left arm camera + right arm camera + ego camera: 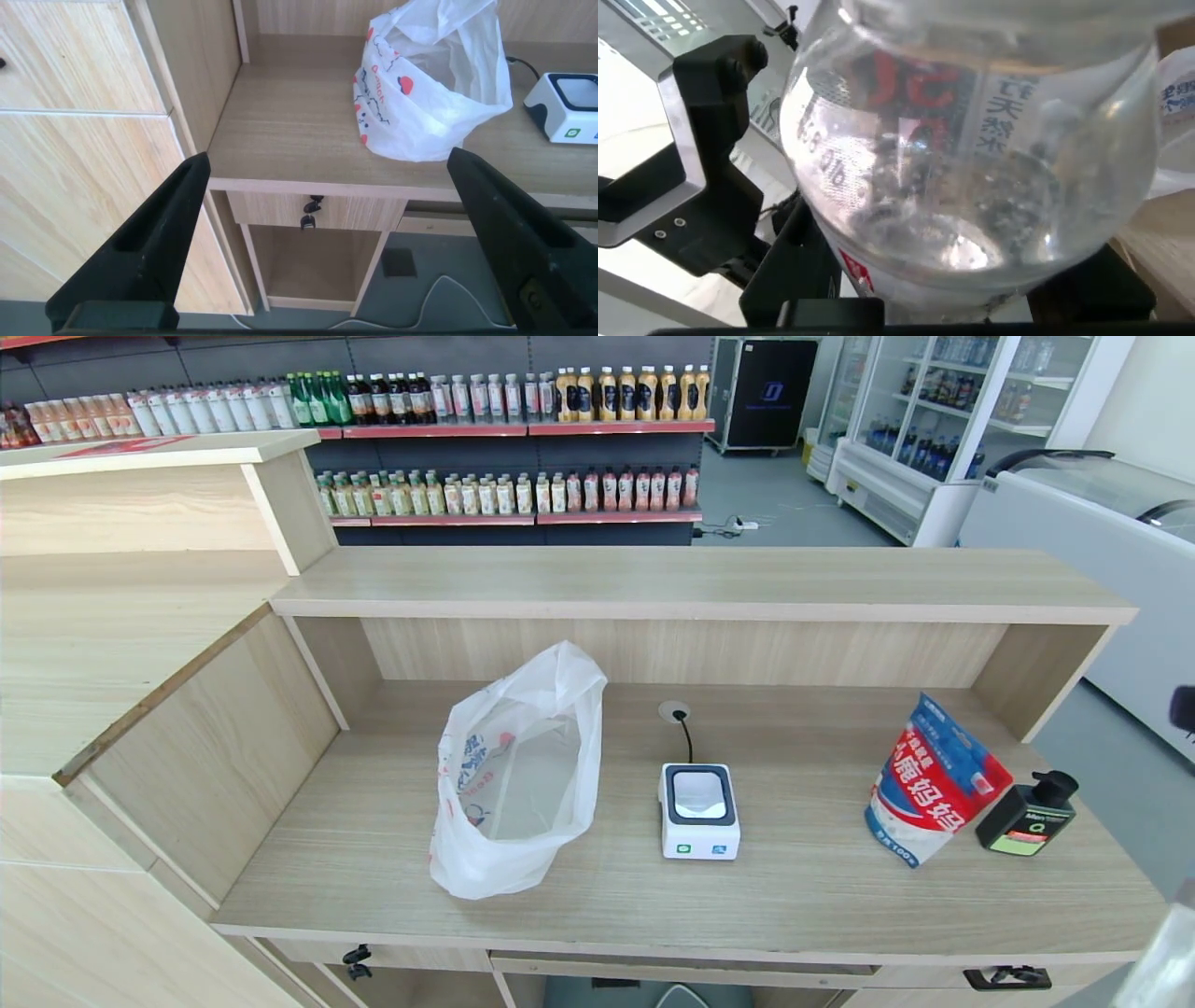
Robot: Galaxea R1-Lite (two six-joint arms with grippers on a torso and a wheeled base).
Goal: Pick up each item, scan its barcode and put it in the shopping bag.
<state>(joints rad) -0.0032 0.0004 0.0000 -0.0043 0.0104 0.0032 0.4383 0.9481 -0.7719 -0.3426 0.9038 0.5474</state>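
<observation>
Shopping bag (518, 775): open at worktop (803, 896) middle, seemingly empty; nothing bagged yet.
Pouch (934, 784): near right edge.
Clear bottle (971, 159): clamped in right claw (934, 215), apparently unscanned.
Scanner (700, 810): between bag and pouch.
Pump bottle (1027, 817): beside pouch, untouched.
Left claw (322, 168): fingers apart, off front-left corner.
</observation>
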